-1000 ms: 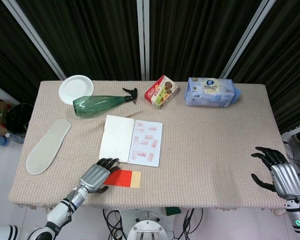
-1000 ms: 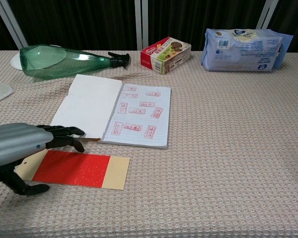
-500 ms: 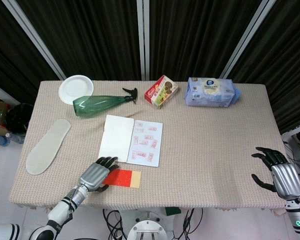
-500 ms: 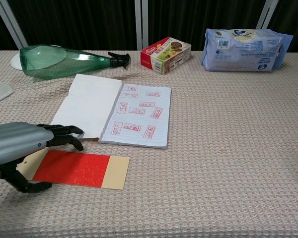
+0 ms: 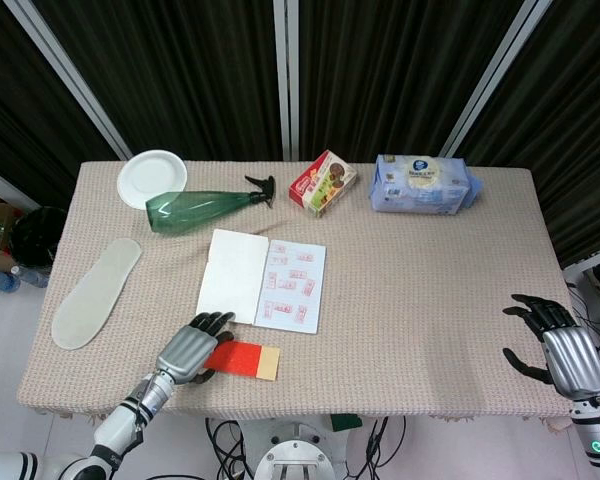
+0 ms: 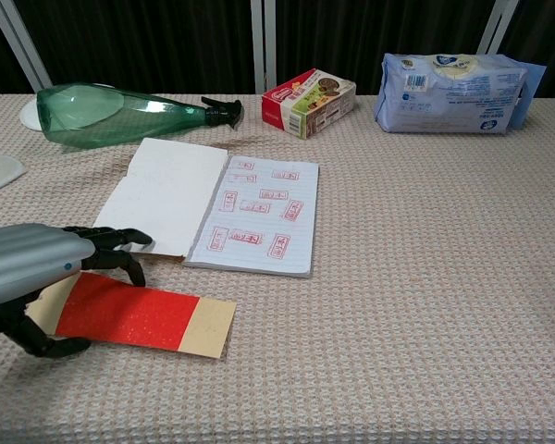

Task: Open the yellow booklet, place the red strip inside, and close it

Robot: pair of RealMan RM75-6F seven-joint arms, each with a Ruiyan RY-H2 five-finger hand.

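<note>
Chest view: left hand (image 6: 37,277) pinches the left end of the red strip (image 6: 125,311), lower left, ready for insertion. Yellow booklet (image 6: 217,208) lies open, centre tabletop (image 6: 425,277). Right hand (image 5: 560,350) spread, holding nothing, lower right.

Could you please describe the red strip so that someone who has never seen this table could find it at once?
Start at the open booklet in the middle of the table. Just in front of it, near the table's front edge, the left hand rests on the red strip. It is the only flat card there, bright red with a plain tan end.
</note>
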